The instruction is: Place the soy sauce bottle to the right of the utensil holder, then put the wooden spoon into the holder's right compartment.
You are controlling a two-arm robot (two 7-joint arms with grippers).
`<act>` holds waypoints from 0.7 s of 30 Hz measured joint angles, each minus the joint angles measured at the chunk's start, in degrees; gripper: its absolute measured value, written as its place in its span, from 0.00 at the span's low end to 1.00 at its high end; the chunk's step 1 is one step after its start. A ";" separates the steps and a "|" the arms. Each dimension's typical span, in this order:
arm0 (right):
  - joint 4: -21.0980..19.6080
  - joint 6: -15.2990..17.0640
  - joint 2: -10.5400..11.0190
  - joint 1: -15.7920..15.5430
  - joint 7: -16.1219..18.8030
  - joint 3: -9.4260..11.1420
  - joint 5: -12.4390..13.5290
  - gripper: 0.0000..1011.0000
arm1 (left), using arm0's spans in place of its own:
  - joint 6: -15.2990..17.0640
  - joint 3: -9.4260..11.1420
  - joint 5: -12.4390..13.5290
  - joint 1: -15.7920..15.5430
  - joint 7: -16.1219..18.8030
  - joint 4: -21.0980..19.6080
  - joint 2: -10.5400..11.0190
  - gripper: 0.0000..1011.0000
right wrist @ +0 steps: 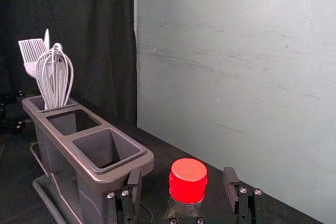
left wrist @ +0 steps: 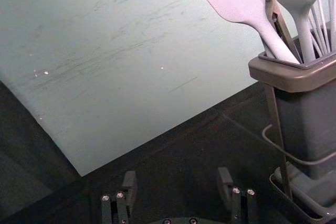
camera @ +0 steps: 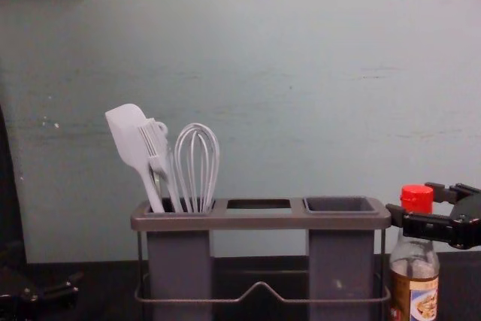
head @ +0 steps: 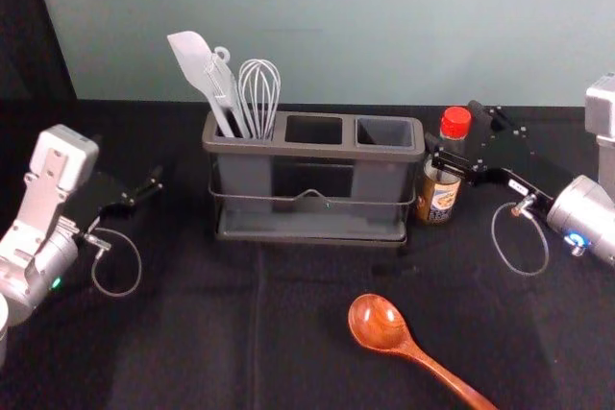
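The soy sauce bottle (head: 439,189), red-capped, stands upright just right of the utensil holder (head: 312,151). My right gripper (head: 455,130) is at its upper part, fingers spread on either side. In the right wrist view the red cap (right wrist: 188,181) shows between the open fingertips of my right gripper (right wrist: 181,182), with a gap on each side. The holder's right compartment (right wrist: 109,149) has nothing visible in it. The wooden spoon (head: 381,323) lies in front of the holder, its handle toward the near right. My left gripper (head: 135,189), open and empty (left wrist: 178,182), is left of the holder.
A white spatula (camera: 129,137), a brush and a whisk (camera: 197,163) stand in the holder's left compartment. A pale wall (head: 336,26) rises behind the black-covered table (head: 192,333). The holder's wire rail (camera: 261,291) runs along its front.
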 joint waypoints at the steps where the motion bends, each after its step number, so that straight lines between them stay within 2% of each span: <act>1: -0.01 0.00 0.00 0.00 0.00 0.00 0.00 0.99 | 0.00 0.00 0.00 0.00 0.00 0.00 0.00 0.99; 12: -0.04 -0.03 0.00 0.00 0.01 -0.01 -0.01 0.99 | 0.00 0.00 0.00 0.00 0.00 0.00 0.00 0.99; 21: -3.26 0.24 0.71 -1.40 -1.17 1.23 -0.33 0.99 | 0.00 0.00 0.00 0.00 0.00 0.00 0.00 0.99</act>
